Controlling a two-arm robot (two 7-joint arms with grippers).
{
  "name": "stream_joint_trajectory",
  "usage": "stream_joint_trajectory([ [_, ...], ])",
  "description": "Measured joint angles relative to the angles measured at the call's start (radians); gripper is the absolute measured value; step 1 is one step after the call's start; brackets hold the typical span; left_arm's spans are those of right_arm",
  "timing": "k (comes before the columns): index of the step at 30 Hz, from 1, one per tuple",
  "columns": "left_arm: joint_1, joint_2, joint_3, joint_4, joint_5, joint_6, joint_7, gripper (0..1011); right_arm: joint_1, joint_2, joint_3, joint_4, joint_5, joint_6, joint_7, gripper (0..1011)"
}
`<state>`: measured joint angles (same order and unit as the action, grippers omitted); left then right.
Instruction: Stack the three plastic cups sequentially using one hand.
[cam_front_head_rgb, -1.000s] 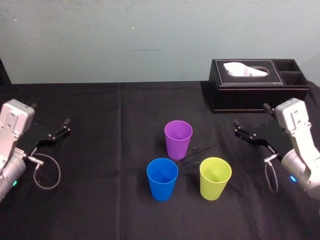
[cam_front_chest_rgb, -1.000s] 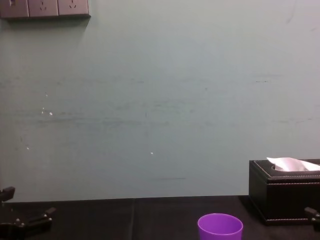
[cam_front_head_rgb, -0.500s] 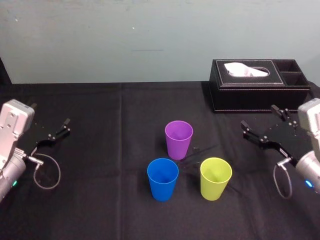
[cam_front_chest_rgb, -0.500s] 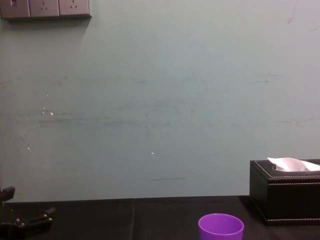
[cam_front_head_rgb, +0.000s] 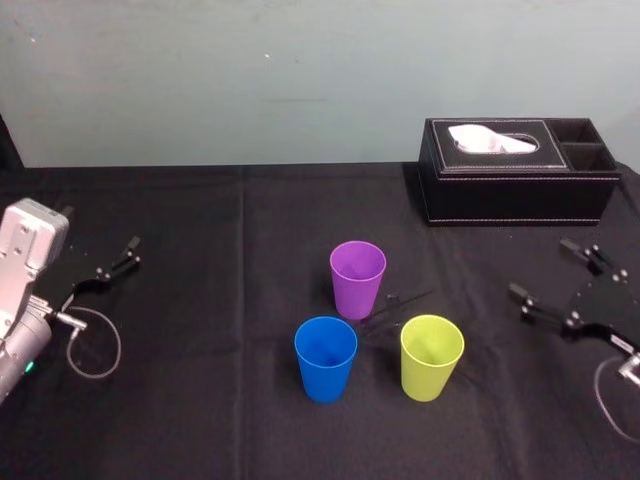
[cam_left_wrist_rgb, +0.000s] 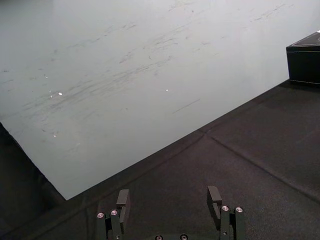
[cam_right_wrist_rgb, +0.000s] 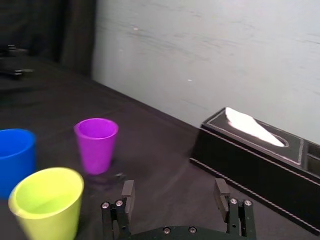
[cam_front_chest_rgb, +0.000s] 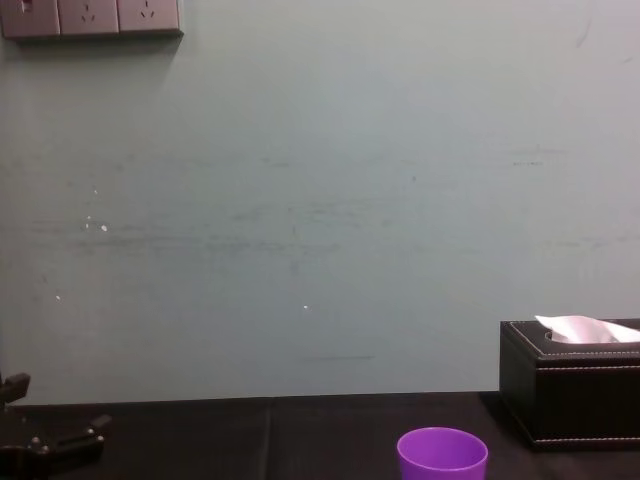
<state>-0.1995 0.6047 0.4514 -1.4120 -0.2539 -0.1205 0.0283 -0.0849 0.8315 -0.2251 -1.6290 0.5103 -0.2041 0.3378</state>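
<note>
left gripper (cam_front_head_rgb: 125, 255): black, long straight fingers (cam_left_wrist_rgb: 123, 199), silver screw heads (cam_left_wrist_rgb: 113, 213) at the finger bases; pale grey block (cam_front_head_rgb: 30, 245) behind it; thin grey cable loop (cam_front_head_rgb: 118, 345); right gripper (cam_front_head_rgb: 540, 267): same black build, own grey cable (cam_front_head_rgb: 598, 390)

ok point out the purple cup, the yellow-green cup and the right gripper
purple cup (cam_front_head_rgb: 357, 296): head view, on its outer side wall
yellow-green cup (cam_front_head_rgb: 431, 376): head view, on its outer side wall
right gripper (cam_front_head_rgb: 538, 265): head view, midway between its open fingertips, right of the cups
</note>
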Motion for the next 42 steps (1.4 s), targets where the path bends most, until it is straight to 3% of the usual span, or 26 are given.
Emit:
stream_joint_trajectory([
  [10,0.0,0.0,0.0,0.0,0.0,0.0,0.0,1011,-0.082,0.066,0.033,-0.016,0.021,-0.093,0.158,1003],
  [21,0.0,0.0,0.0,0.0,0.0,0.0,0.0,1011,-0.091,0.064,0.002,-0.004,0.009,-0.115,0.281,1003],
  [32,0.0,0.0,0.0,0.0,0.0,0.0,0.0,1012,-0.045,0.01,-0.034,0.036,0.055,-0.015,0.368,1003],
  [42,0.0,0.0,0.0,0.0,0.0,0.0,0.0,1011,-0.003,-0.028,-0.058,0.07,0.078,0.045,0.407,1003],
])
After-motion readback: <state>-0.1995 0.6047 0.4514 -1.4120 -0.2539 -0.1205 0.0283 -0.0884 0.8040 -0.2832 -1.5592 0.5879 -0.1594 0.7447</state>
